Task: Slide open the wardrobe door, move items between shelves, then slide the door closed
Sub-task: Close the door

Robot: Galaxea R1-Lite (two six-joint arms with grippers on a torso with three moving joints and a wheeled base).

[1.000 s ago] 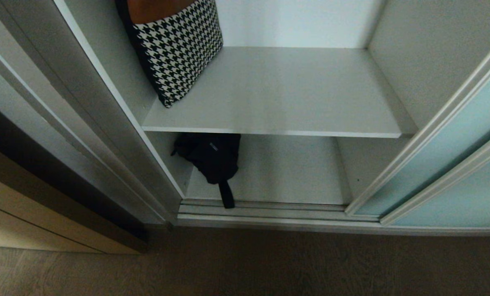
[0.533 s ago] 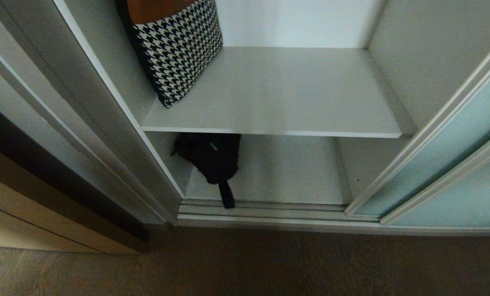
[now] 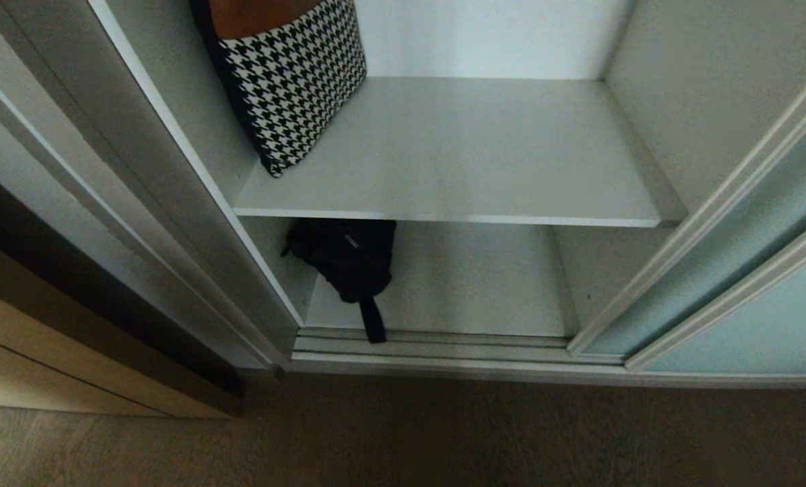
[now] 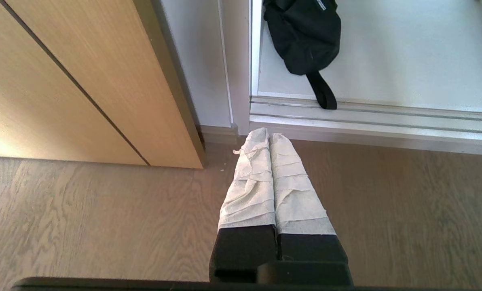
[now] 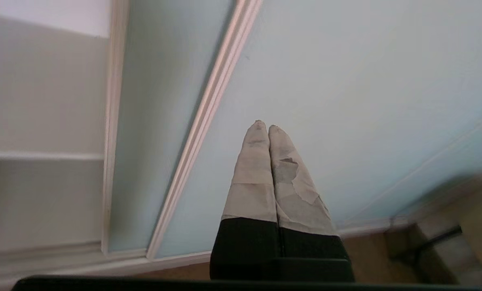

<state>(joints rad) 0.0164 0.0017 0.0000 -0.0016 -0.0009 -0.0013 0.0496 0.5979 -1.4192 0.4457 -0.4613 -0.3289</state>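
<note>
Door already slid open to the right, but black bag on low shelf w/ houndstooth piece above, both grippers closed tight, empty, so moving + closing prob left.

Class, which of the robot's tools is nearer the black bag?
Left. The left tool hovers over the floor just outside the black bag; the right tool faces the sliding door.

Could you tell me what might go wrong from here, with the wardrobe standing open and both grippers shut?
1. The black bag's strap lies across the floor track; a sliding glass door pulled closed could catch or pinch it.
2. The right gripper is shut and points at the glass; pushing there might slip or load the pane rather than its frame.
3. The houndstooth bag leans on the side wall and could topple if bumped.
</note>
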